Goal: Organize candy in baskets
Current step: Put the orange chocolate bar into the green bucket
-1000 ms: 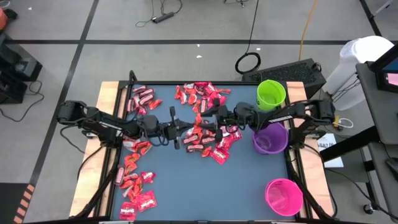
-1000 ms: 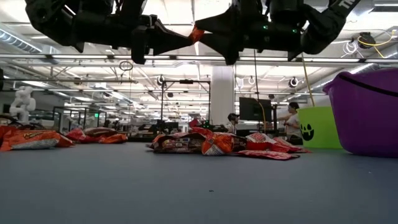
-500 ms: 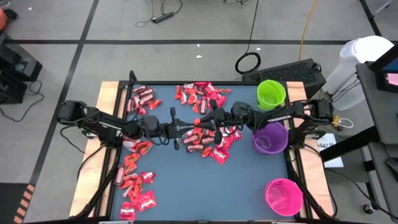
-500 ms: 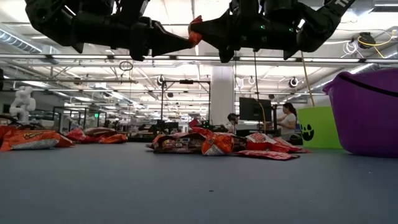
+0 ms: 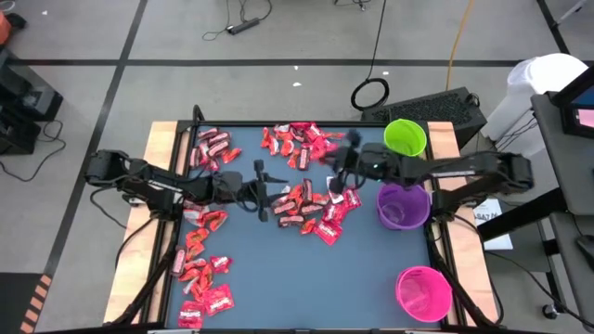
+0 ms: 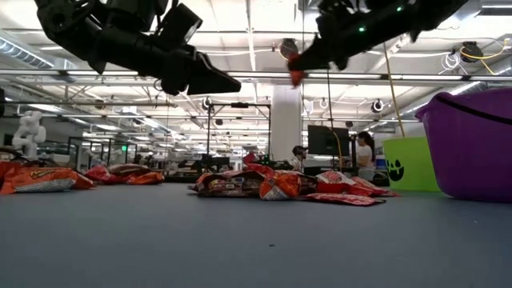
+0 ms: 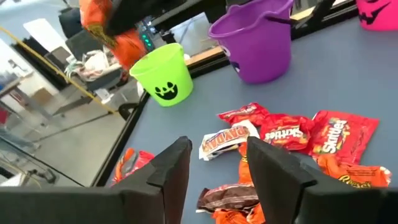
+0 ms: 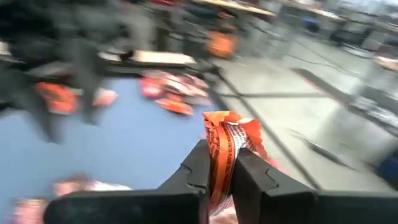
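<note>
My right gripper point(image 8: 219, 167) is shut on an orange-red wrapped candy point(image 8: 227, 140), high above the table near the far middle point(image 5: 336, 160). My left gripper point(image 7: 217, 168) stands open and empty above the middle pile of candy point(image 5: 311, 209), its fingers pointing toward the table's right. More candy lies flat in piles at the far middle point(image 5: 297, 139), far left point(image 5: 212, 147) and near left point(image 5: 200, 274). The green basket point(image 5: 405, 138), purple basket point(image 5: 402, 205) and pink basket point(image 5: 423, 292) stand upright along the right edge. My right gripper pinches the candy's wrapper point(image 8: 219, 155) between its two fingers. A crumpled end of the wrapper point(image 8: 233, 124) sticks out past the fingertips. The candy point(image 6: 296, 76) is lifted clear, high above the table.
Bare blue table top point(image 5: 306, 288) lies between the near-left pile and the pink basket. The table has wooden side rails point(image 5: 156, 148). People stand in the room beyond the far edge point(image 6: 370, 156).
The two grippers met over the middle pile with the candy between their tips. My left gripper has let go of it. My right gripper has carried it toward the table's far right, toward the green basket.
</note>
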You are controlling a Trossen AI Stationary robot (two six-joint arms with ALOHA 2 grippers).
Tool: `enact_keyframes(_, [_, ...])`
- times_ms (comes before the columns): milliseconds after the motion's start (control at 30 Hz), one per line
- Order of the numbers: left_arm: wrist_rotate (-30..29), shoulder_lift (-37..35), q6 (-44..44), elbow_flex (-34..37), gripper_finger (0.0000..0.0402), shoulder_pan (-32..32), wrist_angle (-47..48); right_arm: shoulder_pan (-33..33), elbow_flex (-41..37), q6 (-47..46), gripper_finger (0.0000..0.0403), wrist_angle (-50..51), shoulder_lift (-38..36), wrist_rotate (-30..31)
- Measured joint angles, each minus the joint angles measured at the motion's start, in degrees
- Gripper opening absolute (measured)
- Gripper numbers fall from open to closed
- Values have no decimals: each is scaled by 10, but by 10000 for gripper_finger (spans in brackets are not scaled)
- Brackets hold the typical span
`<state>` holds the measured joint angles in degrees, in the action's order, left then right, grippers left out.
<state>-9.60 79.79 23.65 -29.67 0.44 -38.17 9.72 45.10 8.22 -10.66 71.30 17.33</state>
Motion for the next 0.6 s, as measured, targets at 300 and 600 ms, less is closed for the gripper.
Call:
enact_keyframes(300, [2, 0, -59, 0, 167, 2, 1, 75, 0, 1, 33, 210, -118, 162])
enact_keyframes(600, [4, 0, -69, 0, 167, 2, 1, 221, 13, -42, 33, 365, -129, 199])
